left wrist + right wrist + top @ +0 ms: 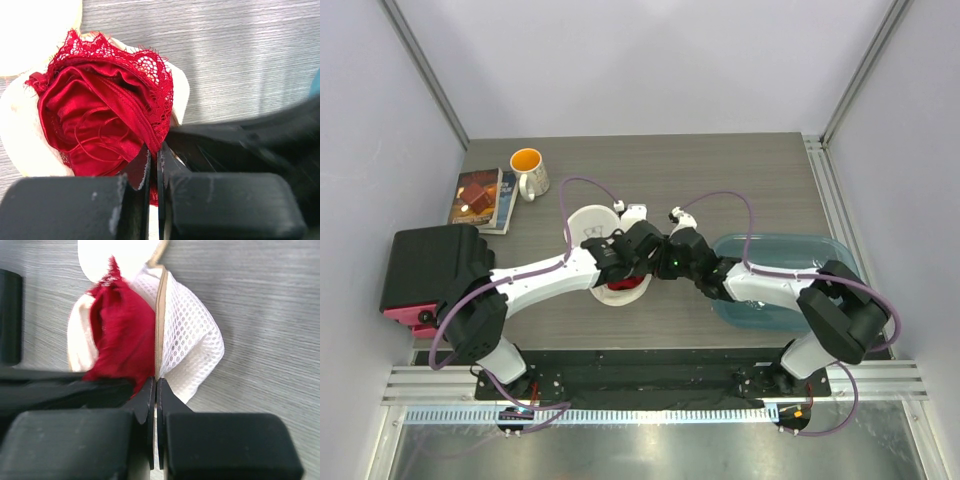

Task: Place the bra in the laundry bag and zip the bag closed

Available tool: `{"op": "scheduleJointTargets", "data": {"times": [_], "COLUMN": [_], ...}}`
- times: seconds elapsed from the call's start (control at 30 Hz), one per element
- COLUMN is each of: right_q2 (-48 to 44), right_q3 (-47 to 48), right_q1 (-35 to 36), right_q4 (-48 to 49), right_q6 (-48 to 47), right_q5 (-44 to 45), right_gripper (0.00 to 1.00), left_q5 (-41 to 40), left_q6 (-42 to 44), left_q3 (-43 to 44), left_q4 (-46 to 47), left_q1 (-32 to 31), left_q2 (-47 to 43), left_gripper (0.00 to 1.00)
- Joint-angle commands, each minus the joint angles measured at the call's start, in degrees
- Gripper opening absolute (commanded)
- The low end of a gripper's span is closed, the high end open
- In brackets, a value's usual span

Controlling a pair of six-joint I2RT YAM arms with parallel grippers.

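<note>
Bra [95, 125], red satin with a scalloped red lace edge: bunched in the gaping mouth of the white round mesh laundry bag [192, 335], mid-table, between the two grippers.

Left gripper [155, 150], black, two-finger: jaws drawn together to a thin slit at the near edge of the bra, with red fabric showing in the slit. It pinches the bra there.

Right gripper [156, 386], black, two-finger: jaws pressed together on the bag's tan zipper rim [160, 315], whose tape runs straight down between the fingertips. In the top view the two grippers sit just beside each other over the bag.

Bag, detail: unzipped. The mesh wall stands to the right of the zipper rim in the right wrist view. The red fabric lies to its left against a cream inner panel, and the lace crest rises above the opening. The flat white circular face [592, 225], bearing a small dark mark, lies on the far side, next to the left gripper.

Surface: grey wood-grain table [270, 315].

Surroundings, top view:
- White mug with orange inside [528, 172], upright, far left, well apart from the bag.
- Stacked books [480, 198], a dark red cover uppermost, just beside the mug.
- Black box with a red lower edge [430, 262], at the left margin.
- Translucent teal tub [800, 252], on the right, under the right arm.
</note>
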Motion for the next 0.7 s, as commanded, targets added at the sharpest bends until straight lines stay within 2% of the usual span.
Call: {"op": "scheduleJointTargets", "data": {"times": [0.0, 0.17, 0.23, 0.4, 0.5, 0.53, 0.6, 0.63, 0.67], "right_q2": [-6.76, -10.2, -11.16, -11.35, -10.73, -10.82, -11.17, -11.17, -11.17], "right_q3": [3.37, 2.58, 2.58, 2.66, 3.54, 3.63, 3.81, 4.07, 4.25], "right_q1": [2.05, 2.31, 2.75, 3.11, 3.19, 3.19, 3.11, 3.19, 3.11], "right_q4": [-2.37, -4.12, -5.45, -7.21, -8.88, -8.88, -9.06, -9.23, -9.75], "right_q6": [-3.35, 0.51, 0.96, -0.62, -1.59, -1.94, -2.12, -2.47, -2.82], "right_q5": [7.09, 9.89, 10.78, 13.32, 13.25, 12.98, 12.89, 12.37, 11.93], "right_gripper": [0.01, 0.01, 0.01, 0.01, 0.01, 0.01, 0.01, 0.01, 0.01], "left_q5": [0.67, 10.76, 11.13, 15.69, 16.93, 16.67, 14.66, 14.39, 14.04], "left_q6": [1.4, 0.09, 0.17, 1.23, 0.88, 0.88, 1.22, 1.66, 2.1], "left_q3": [0.47, -4.17, -4.88, -3.48, -5.48, -6.37, -8.13, -8.31, -8.31], "left_q4": [-0.37, 10.52, 12.63, 12.47, 12.73, 12.99, 12.38, 11.68, 9.93], "left_q1": [0.87, 4.12, 4.91, 5.88, 5.88, 5.88, 5.88, 5.88, 5.97], "left_q2": [1.56, 3.15, 5.07, 7.9, 3.69, 1.68, -4.12, -5.8, -8.86], "left_gripper": [0.0, 0.0, 0.0, 0.0, 0.01, 0.15, 0.35, 0.5, 0.54]}}
